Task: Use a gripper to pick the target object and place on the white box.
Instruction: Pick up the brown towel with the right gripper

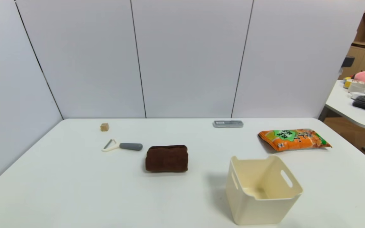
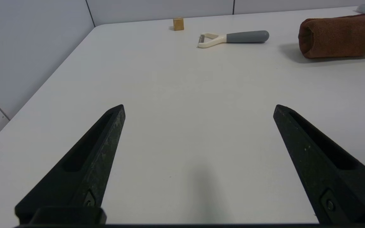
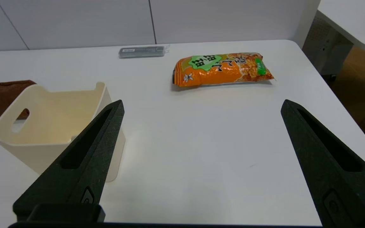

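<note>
Plush dark brown towel [image 1: 166,158], folded into a thick rounded bundle, lies flat near the middle of the smooth white desk [image 1: 74,190]. To its right and nearer the robot stands the cream-white plastic box [image 1: 261,190], square with rounded corners and slot handles, nothing inside. The right pincer [image 3: 201,106] hangs above the desk with its pointed black fingers spread wide and nothing between them; the box is just off one fingertip, and the towel shows only as an edge beyond the box, well apart. The left pincer [image 2: 199,107] is spread wide too, hovering low over bare desk, towel far ahead to its side. Also out there: a glossy orange snack bag [image 1: 293,139], a grey-handled peeler [image 1: 122,146], a small tan cube [image 1: 104,127], a flat grey case [image 1: 228,123]. Pale grey panel walls behind; wooden shelving at far right.
</note>
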Available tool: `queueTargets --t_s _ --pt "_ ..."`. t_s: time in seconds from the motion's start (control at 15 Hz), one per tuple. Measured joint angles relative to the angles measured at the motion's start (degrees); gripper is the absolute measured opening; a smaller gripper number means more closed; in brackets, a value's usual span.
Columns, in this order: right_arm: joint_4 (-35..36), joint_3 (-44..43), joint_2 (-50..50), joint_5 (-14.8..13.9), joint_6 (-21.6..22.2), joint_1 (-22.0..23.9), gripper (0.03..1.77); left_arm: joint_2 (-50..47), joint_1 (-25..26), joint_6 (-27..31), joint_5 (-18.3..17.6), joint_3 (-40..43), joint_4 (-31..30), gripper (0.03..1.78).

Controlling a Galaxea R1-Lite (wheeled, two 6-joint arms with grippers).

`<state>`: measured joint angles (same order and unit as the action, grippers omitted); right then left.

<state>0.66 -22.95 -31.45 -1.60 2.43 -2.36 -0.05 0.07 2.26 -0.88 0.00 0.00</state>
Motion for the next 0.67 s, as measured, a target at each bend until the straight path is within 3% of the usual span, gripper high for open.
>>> queueTargets --t_s 0.4,0.67 --pt "-0.7 -25.9 -30.0 -0.4 -0.5 -3.4 1.71 0.0 0.0 0.0 0.0 0.0 0.0 1.69" --pt "-2.0 -40.9 -47.5 0.0 -0.9 -10.3 1.71 0.0 0.0 0.0 0.0 0.0 0.0 1.69"
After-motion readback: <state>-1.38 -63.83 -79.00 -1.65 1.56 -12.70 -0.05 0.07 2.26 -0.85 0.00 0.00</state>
